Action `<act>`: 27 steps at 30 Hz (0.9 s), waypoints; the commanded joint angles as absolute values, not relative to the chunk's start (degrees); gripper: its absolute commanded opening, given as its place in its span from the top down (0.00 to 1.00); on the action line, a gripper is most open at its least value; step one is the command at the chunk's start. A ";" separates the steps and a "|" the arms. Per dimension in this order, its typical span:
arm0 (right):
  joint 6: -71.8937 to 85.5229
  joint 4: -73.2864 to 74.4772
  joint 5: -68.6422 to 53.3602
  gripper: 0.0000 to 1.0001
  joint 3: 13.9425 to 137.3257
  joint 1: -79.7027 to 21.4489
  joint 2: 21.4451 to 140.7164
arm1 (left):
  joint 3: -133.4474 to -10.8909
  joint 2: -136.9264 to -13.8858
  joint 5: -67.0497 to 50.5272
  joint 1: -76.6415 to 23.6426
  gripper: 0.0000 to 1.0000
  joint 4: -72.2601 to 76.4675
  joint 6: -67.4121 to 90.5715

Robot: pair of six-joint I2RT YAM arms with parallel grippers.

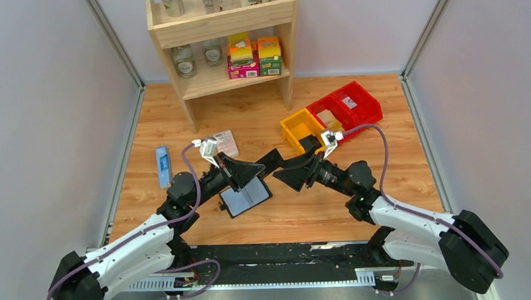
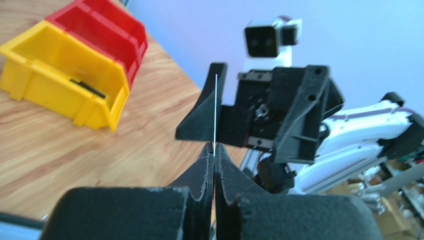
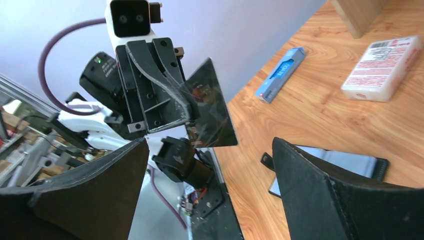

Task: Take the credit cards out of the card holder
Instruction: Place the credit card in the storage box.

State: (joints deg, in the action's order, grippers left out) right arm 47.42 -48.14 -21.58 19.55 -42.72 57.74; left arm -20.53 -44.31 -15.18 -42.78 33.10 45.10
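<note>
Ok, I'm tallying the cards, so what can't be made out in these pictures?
Cards left in the card holder: in the top view the left gripper overlaps it; in the right wrist view a finger of the right gripper cuts it off.
Face of the credit card: edge-on in the left wrist view, glare in the right wrist view.
Dark strip in the yellow bin: blurred, left wrist view.

Free passage over bare table [image 1: 299,213] right of the card holder [image 1: 246,198]; yellow bin [image 1: 290,127] and shelf [image 1: 223,23] behind.

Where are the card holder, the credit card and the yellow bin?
card holder [image 1: 248,199]: top view, open inner lining.
credit card [image 3: 212,110]: right wrist view, flat face.
yellow bin [image 2: 45,87]: left wrist view, outer wall.
</note>
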 commanded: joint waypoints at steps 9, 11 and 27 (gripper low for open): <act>61.61 -80.24 -24.52 0.44 22.59 -42.98 72.33 | -19.25 -48.86 -7.82 -45.79 1.00 53.17 55.89; 61.87 -80.68 -24.87 0.51 23.11 -42.98 72.77 | -18.63 -48.87 -7.21 -45.88 1.00 53.26 56.51; 60.73 -77.97 -23.65 1.00 22.07 -40.79 72.25 | -15.55 -41.58 -0.54 -45.88 0.75 43.00 57.05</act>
